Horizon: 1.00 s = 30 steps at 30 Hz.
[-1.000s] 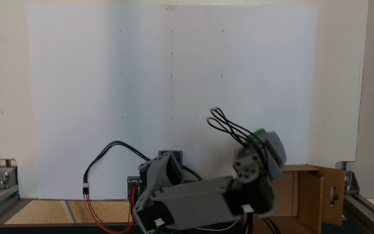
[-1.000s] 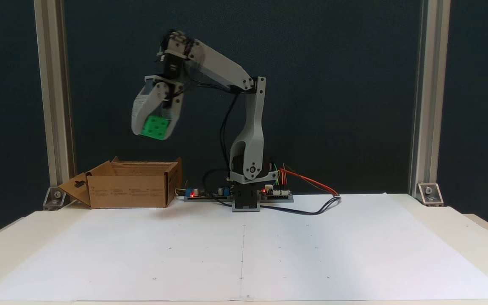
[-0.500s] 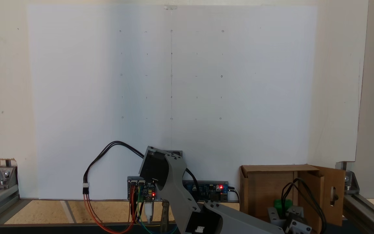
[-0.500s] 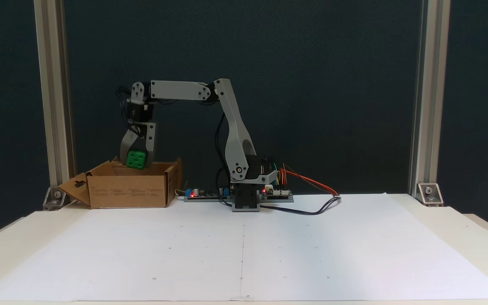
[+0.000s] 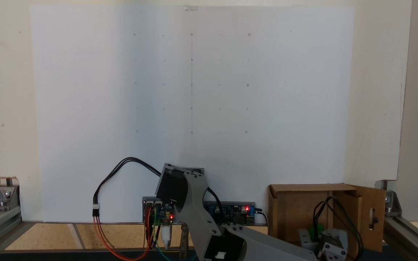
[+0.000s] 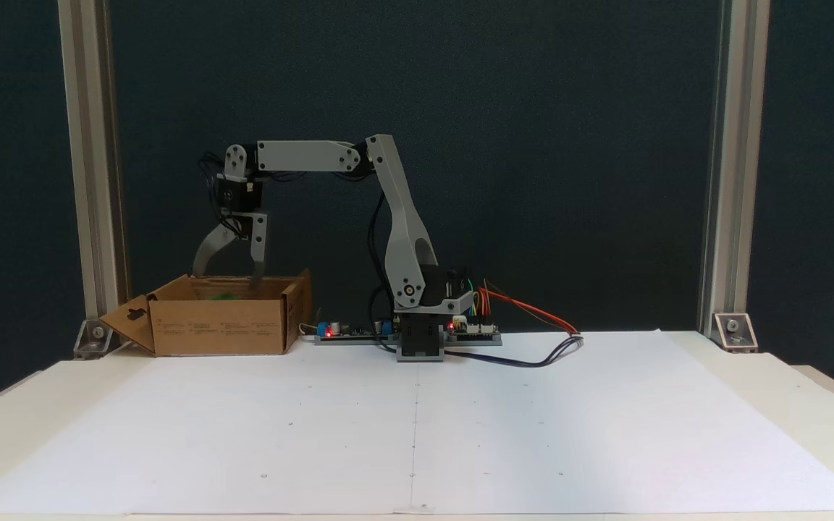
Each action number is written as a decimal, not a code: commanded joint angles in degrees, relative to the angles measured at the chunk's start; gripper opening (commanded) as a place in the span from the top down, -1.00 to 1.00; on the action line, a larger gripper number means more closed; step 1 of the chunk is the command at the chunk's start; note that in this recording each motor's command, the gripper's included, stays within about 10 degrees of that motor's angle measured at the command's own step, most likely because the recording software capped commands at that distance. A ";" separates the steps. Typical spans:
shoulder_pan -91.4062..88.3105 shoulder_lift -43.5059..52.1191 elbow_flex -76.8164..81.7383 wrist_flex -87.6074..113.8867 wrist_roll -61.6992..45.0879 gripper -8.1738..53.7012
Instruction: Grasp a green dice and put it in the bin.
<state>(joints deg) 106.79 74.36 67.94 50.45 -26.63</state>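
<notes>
Gripper (image 6: 226,276): hung straight down over the bin, jaws part open, tips just at the level of the box's top edge, nothing held between them.
Green dice (image 6: 226,296): down inside the bin, a faint sliver of green showing just over the front wall in a fixed view; in a fixed view from above (image 5: 314,231) it showed as a bright green patch in the box, partly behind the wrist block and black cables.
Bin (image 6: 218,334): brown cardboard box, open at the top, sitting on the surface at the far left of the arm's base in a fixed view; one flap with a slot cutout folded out to the left; in a fixed view from above (image 5: 289,203) it sat at the lower right, slotted flap to the right.
Arm (image 6: 402,224): grey; upper link rose from the base and leaned left, forearm ran level toward the bin, wrist bent downward.
Base and boards (image 6: 453,329): at the back edge of the white sheet, red lights lit, coloured wires fanning off to the right.
White sheet (image 6: 417,427): covered most of the surface, marked with small dots and a thin centre line, bare in front of the arm.
Frame posts (image 6: 91,181): aluminium uprights at both sides, dark panel behind.
</notes>
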 commanded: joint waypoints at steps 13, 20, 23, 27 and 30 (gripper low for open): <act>-53.59 29.88 2.37 -3.08 27.69 -0.70; -83.04 37.00 17.67 -7.56 28.12 -0.70; -95.17 41.84 28.30 -15.82 27.95 -0.70; -108.54 48.87 41.75 -26.35 27.77 -0.70; -108.72 52.91 48.34 -34.26 27.69 -0.74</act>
<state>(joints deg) -1.93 125.16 117.33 23.03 -1.23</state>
